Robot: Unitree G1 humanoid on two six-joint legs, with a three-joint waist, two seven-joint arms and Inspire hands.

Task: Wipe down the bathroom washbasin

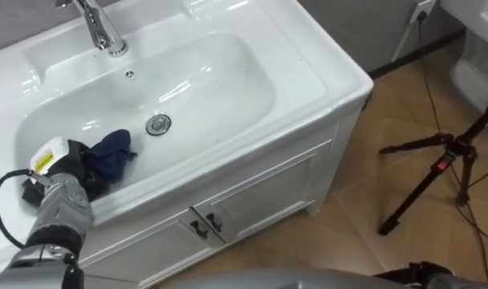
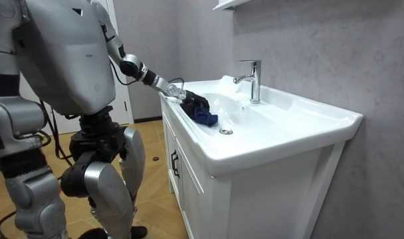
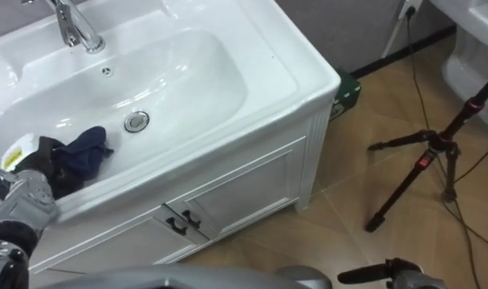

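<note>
Left eye view: clenching a dark blue cloth (image 1: 111, 154) in the left hand (image 1: 70, 167), pressing it into the basin's (image 1: 228, 88) near left corner, just beside the drain (image 1: 158, 124).

Room view: standing at the cabinet (image 2: 255, 199), reaching over the front rim.

Right eye view: hanging the right hand (image 3: 388, 274) low, grip impossible to tell.

Probably only beginning the wiping, leaving the middle, right end and tap (image 1: 99, 32) side to do.

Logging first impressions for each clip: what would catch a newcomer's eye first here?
The dark blue cloth stands out against the white basin. It is bunched at the bowl's left end near the drain, with the robot's left hand closed on it. Off to the right, a black tripod stands on the floor.
</note>
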